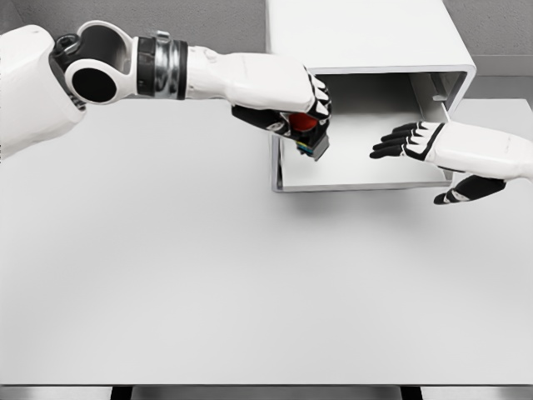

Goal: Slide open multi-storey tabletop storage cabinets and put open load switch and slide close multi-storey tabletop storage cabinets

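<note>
So, left arm (pixel 125 71) came in from the upper left, stretched across the table (pixel 208 283) toward the cabinet (pixel 366 46). Left hand (pixel 287 104) was clamped on the switch (pixel 310 133): a small dark block with a red part on top and a bit of teal and yellow at its lower edge, fingers curled round it from above. Switch sat right at the drawer's left wall, over the front-left corner, partly hidden by the fingers; couldn't tell if it touched the wall or the drawer floor. Drawer (pixel 358 171) was pulled out toward the robot, white, with a bare floor showing between the two hands. Cabinet body stood behind it at the table's far edge, white with rounded corners, its front open and shadowed inside. Right hand (pixel 433 150) hovered over the drawer's right side, fingers apart and stretched leftward, thumb hanging below, holding nothing. Its forearm entered from the right edge. The two hands were well apart, with the open drawer floor between them.
</note>
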Controlling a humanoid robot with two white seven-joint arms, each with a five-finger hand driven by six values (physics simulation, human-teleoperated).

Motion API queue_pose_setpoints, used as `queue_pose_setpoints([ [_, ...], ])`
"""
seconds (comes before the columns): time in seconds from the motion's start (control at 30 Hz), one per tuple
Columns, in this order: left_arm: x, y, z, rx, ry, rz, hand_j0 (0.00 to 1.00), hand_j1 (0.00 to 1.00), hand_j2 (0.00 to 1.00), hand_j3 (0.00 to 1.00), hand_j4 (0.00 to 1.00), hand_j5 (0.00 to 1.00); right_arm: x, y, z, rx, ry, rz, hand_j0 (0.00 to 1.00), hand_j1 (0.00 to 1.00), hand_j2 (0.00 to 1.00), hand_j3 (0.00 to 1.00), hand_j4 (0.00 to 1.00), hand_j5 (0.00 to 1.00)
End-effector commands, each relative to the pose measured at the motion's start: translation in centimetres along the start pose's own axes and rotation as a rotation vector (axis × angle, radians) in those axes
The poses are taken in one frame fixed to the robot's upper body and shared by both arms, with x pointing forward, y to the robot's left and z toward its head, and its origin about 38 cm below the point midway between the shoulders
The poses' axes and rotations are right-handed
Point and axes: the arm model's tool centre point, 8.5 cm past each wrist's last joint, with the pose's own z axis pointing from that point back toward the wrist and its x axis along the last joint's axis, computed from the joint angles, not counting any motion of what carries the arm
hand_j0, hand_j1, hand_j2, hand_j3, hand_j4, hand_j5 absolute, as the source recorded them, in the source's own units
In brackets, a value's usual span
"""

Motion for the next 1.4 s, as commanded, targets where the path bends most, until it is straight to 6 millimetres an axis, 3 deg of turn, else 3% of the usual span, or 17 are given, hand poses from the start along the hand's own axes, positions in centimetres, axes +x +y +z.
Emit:
queue_pose_setpoints([
  [0.0,-0.1,-0.6,-0.9,-0.021,-0.004,0.003,0.38,0.38,0.38,0.38,0.38,0.38,0.0,-0.1,0.1,-0.005,0.001,-0.005,1.00,1.00,1.00,1.00,1.00,1.00],
  [0.57,-0.9,-0.5,-3.0,-0.065,0.015,-0.044,0.38,0.38,0.38,0.38,0.38,0.38,0.0,0.0,-0.1,-0.005,-0.004,-0.008,1.00,1.00,1.00,1.00,1.00,1.00],
  [0.83,-0.3,-0.4,-4.0,-0.068,-0.010,-0.052,0.38,0.38,0.38,0.38,0.38,0.38,0.1,0.1,-0.5,-0.006,-0.012,-0.011,1.00,1.00,1.00,1.00,1.00,1.00],
  [1.37,-0.1,-0.2,-4.2,-0.087,-0.010,-0.084,0.38,0.38,0.38,0.38,0.38,0.38,0.1,0.3,-0.5,-0.002,-0.013,-0.013,1.00,1.00,1.00,1.00,1.00,1.00],
])
